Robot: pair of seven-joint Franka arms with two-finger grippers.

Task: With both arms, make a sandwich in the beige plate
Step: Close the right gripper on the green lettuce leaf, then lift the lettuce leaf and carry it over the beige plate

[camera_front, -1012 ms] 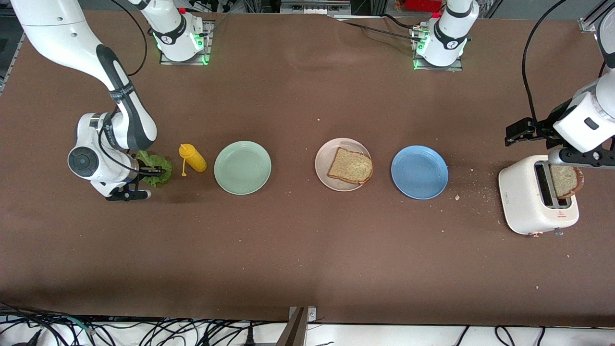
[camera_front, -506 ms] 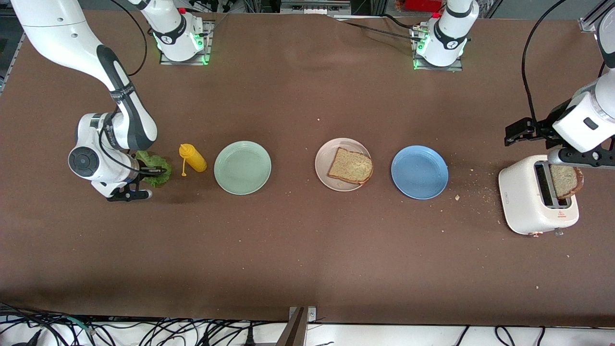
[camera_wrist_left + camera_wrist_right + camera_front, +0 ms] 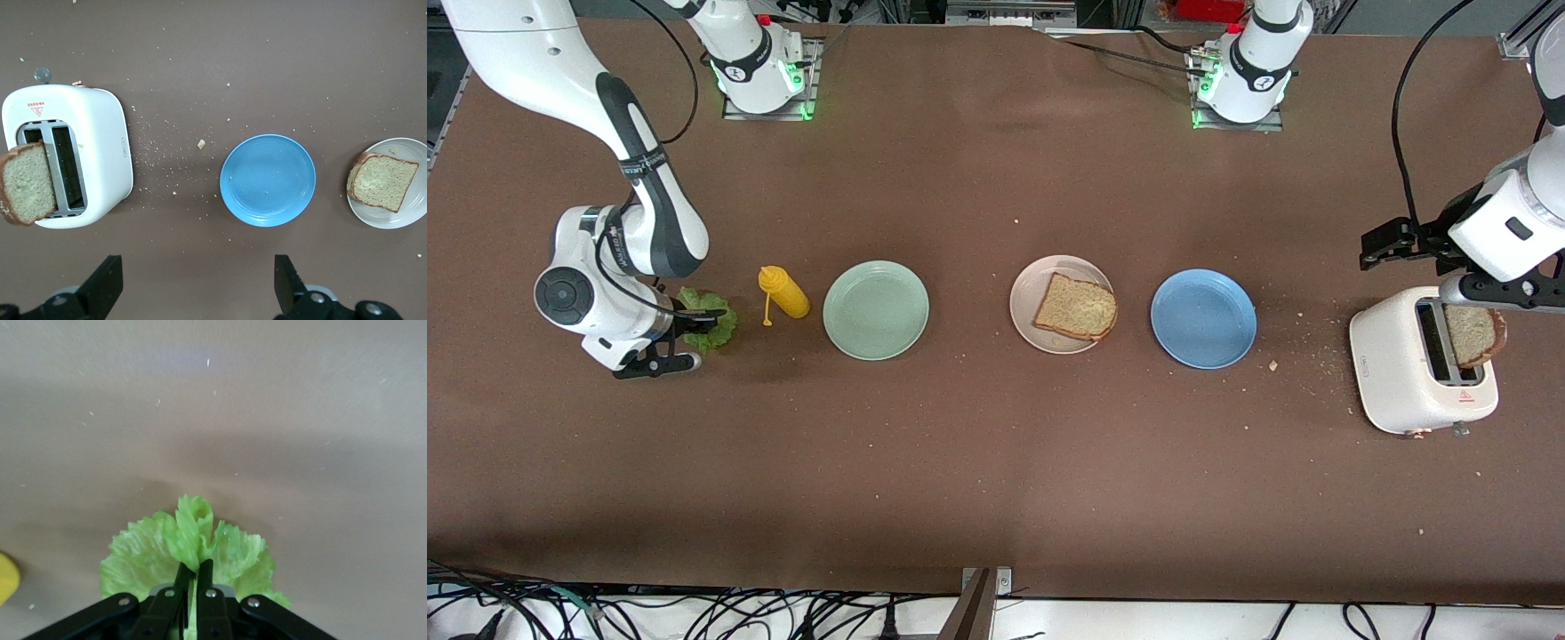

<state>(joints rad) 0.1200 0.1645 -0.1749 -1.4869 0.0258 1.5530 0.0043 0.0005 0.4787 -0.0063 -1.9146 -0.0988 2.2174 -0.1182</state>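
Observation:
My right gripper [image 3: 695,322] is shut on a ruffled green lettuce leaf [image 3: 713,325] at the right arm's end of the table. In the right wrist view the right gripper [image 3: 192,569] pinches the lettuce [image 3: 137,560] at its middle fold. The beige plate [image 3: 1030,286] holds one brown bread slice [image 3: 1076,308]. A second slice [image 3: 1472,334] sticks out of the white toaster [image 3: 1405,373]. My left gripper [image 3: 1387,244] hangs open above the table beside the toaster. Between the left gripper's [image 3: 197,288] fingers lies only bare table.
A yellow squeeze bottle [image 3: 784,293] lies between the lettuce and the mint-green plate [image 3: 876,310]. A blue plate [image 3: 1203,318] sits between the beige plate and the toaster. Crumbs are scattered between the blue plate and the toaster.
The right gripper has closed on the lettuce and shifted with it a little toward the right arm's end of the table. The left arm has stayed still.

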